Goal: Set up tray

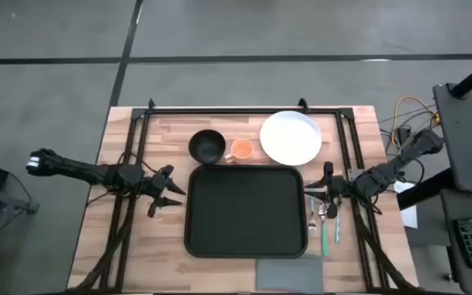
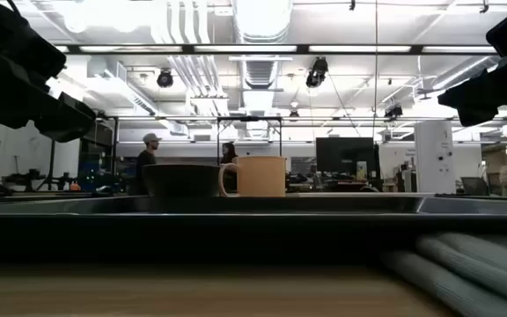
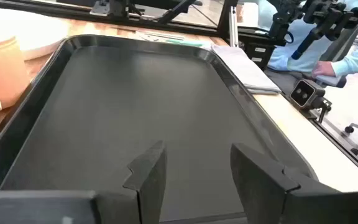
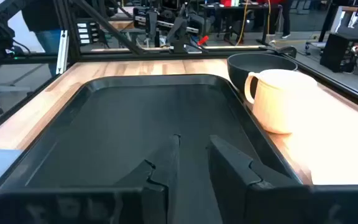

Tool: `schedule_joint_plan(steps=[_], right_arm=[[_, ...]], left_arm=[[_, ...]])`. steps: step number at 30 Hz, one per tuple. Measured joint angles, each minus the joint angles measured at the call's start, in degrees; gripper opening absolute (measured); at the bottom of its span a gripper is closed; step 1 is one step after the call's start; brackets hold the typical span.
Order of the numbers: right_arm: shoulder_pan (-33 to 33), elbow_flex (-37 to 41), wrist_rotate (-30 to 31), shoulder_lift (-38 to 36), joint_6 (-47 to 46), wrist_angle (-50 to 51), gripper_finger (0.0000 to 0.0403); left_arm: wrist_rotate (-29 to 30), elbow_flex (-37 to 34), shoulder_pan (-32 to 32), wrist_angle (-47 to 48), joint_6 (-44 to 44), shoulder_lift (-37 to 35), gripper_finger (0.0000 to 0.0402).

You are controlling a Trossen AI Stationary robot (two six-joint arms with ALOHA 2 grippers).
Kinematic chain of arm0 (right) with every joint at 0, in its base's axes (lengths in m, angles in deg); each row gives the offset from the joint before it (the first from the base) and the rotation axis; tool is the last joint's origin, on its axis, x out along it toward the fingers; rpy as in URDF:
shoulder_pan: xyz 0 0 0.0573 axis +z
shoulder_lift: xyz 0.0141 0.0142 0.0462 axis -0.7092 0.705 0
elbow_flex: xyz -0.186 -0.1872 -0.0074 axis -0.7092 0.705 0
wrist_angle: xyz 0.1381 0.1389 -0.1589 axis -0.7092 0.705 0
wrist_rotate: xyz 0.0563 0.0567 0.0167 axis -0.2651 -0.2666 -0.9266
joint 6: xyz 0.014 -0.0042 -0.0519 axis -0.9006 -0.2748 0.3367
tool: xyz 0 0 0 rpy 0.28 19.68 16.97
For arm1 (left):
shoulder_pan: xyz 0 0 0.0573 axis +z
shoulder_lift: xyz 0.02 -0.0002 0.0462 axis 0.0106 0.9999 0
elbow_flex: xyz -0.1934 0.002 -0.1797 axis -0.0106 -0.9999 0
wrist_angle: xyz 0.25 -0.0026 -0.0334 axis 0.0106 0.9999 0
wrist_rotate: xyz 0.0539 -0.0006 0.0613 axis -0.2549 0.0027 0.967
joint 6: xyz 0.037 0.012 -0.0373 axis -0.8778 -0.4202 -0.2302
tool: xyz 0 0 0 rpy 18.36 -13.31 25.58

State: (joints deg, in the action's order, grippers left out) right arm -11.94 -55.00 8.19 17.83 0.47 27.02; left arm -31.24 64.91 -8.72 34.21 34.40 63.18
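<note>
The large black tray [image 1: 246,209] lies flat on the middle of the wooden table, with nothing on it. My left gripper [image 1: 166,197] hovers at the tray's left rim, open, with its fingers pointing across the tray [image 3: 135,93]. My right gripper [image 1: 316,192] hovers at the tray's right rim, also open, and looks over the tray [image 4: 154,106] from that side. Behind the tray's far edge stand a black bowl [image 1: 207,146], an orange cup [image 1: 241,150] and a white plate [image 1: 290,138]. Neither gripper touches anything.
Cutlery [image 1: 324,217] lies on the table just right of the tray, below my right gripper. A grey napkin [image 1: 289,274] rests at the near edge by the tray's near right corner. A black metal frame [image 1: 244,109] runs along the table's far edge and sides. People stand in the room beyond.
</note>
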Motion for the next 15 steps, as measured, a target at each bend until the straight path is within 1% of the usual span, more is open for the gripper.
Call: schedule_joint_plan(steps=[6,15], right_arm=[[0.0,0.0,0.0,0.0,0.0,0.0,0.0082],[0.0,0.0,0.0,0.0,0.0,0.0,0.0069]], left_arm=[[0.0,0.0,0.0,0.0,0.0,0.0,0.0158],[0.0,0.0,0.0,0.0,0.0,0.0,0.0158]])
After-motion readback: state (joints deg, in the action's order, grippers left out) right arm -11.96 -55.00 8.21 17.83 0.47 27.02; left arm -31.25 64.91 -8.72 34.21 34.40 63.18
